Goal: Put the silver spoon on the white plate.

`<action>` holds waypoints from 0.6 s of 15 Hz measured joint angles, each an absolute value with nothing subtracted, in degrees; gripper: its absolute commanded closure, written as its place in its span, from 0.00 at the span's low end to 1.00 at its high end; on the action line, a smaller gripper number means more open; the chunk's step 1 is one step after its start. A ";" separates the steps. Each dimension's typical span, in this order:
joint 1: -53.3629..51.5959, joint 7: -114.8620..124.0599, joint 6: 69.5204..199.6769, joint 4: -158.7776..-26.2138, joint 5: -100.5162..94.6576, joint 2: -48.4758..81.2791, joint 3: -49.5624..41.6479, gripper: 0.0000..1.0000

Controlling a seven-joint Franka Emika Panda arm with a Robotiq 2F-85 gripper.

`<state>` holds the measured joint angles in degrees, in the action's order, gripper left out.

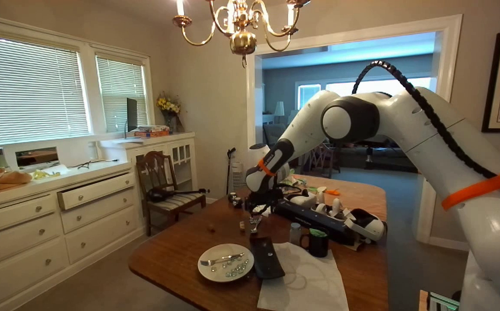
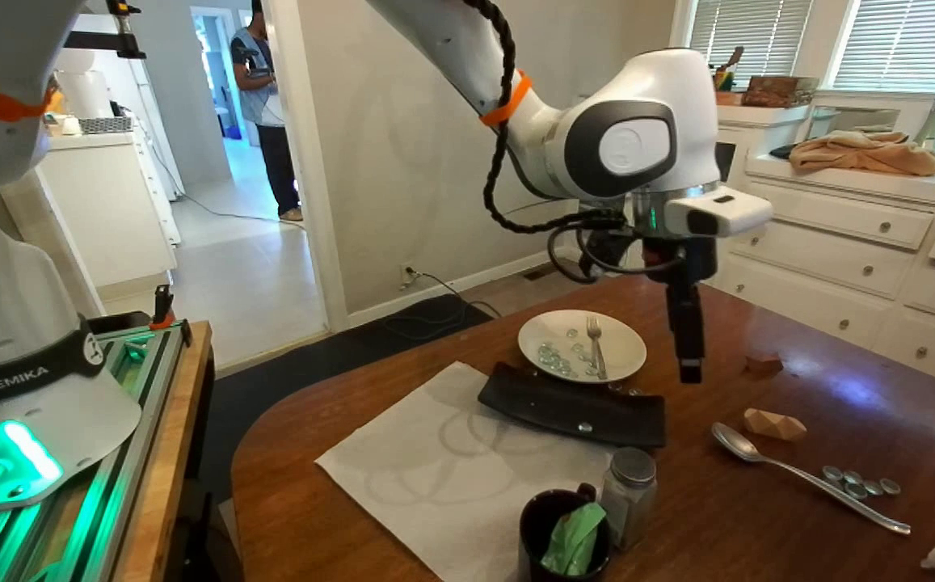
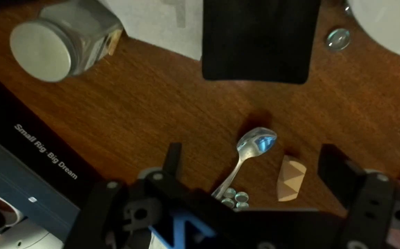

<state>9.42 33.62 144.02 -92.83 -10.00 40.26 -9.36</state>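
Note:
The silver spoon lies on the wooden table beside a faceted wooden block. In the wrist view the spoon shows its bowl and neck between the open fingers; the handle's end is hidden behind the gripper. The white plate lies farther along the table with a fork and several glass beads on it. The plate also shows in an exterior view, and its edge shows in the wrist view. My gripper is open, empty and pointing down above the table. Its finger shows in an exterior view, apart from the spoon.
The wooden block and several glass beads lie close to the spoon. A black dish and white sheet lie near the plate. A glass jar and dark mug stand nearby. A long dark box lies behind.

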 measured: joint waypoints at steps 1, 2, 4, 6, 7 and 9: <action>13.16 29.25 144.92 -91.74 -8.35 41.13 -7.28 0.00; 16.77 24.82 145.01 -90.24 -6.60 42.24 -5.25 0.00; 22.38 16.19 145.00 -86.51 -2.80 45.13 -2.42 0.00; 24.51 9.31 144.55 -82.07 1.72 48.57 -2.29 0.00; 25.03 7.24 144.15 -79.64 3.22 50.33 -2.29 0.00; 25.48 5.24 142.62 -74.34 5.36 54.02 -2.33 0.00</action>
